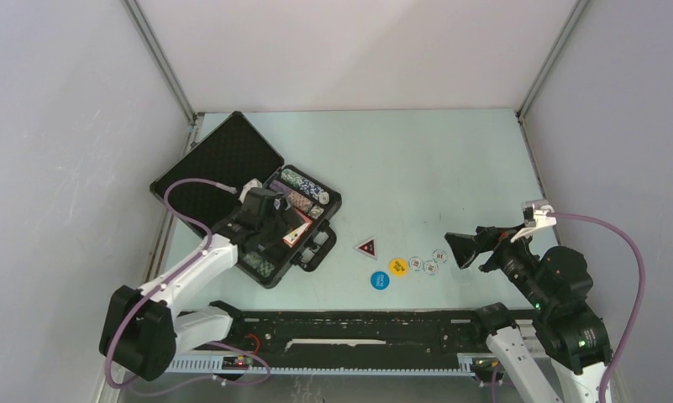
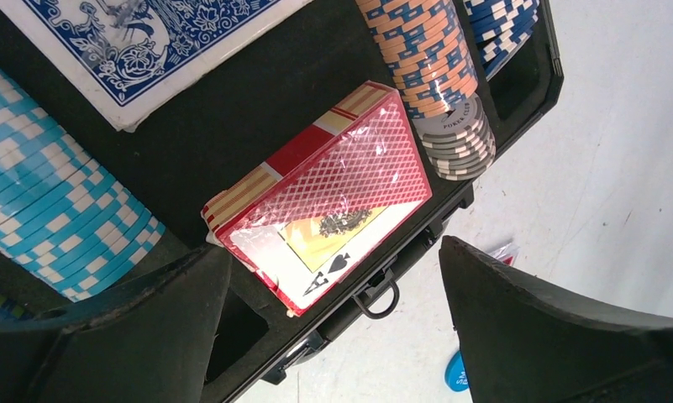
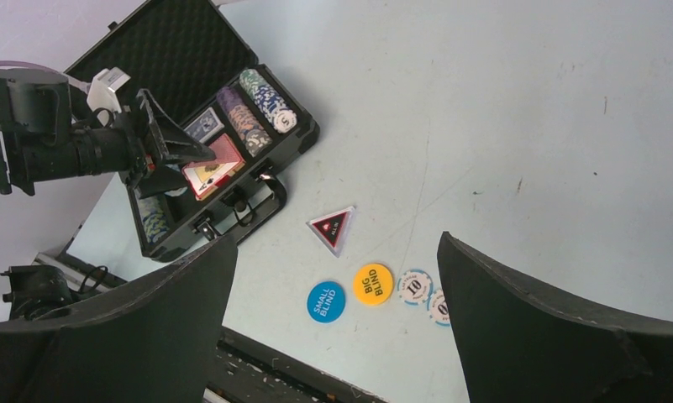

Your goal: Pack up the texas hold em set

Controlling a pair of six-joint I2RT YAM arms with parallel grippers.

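While the black case (image 1: pixel 219 164) lies open at the far left of the surface (image 1: pixel 450 168), most of the set is home: chip rows (image 1: pixel 303 189) slotted, blue deck (image 2: pixel 148 42) seated, red deck (image 2: pixel 324 197) in but lying askew. Left hand (image 1: pixel 272 220) hovers over it, fingers wide, holding nothing. Left to pack, by the look of it: triangular marker (image 1: pixel 366 247), yellow disc (image 1: pixel 397 266), blue disc (image 1: pixel 380 280), three loose chips (image 1: pixel 431 267), then the lid. Right hand (image 1: pixel 465 248) hangs beside them, spread wide, empty.
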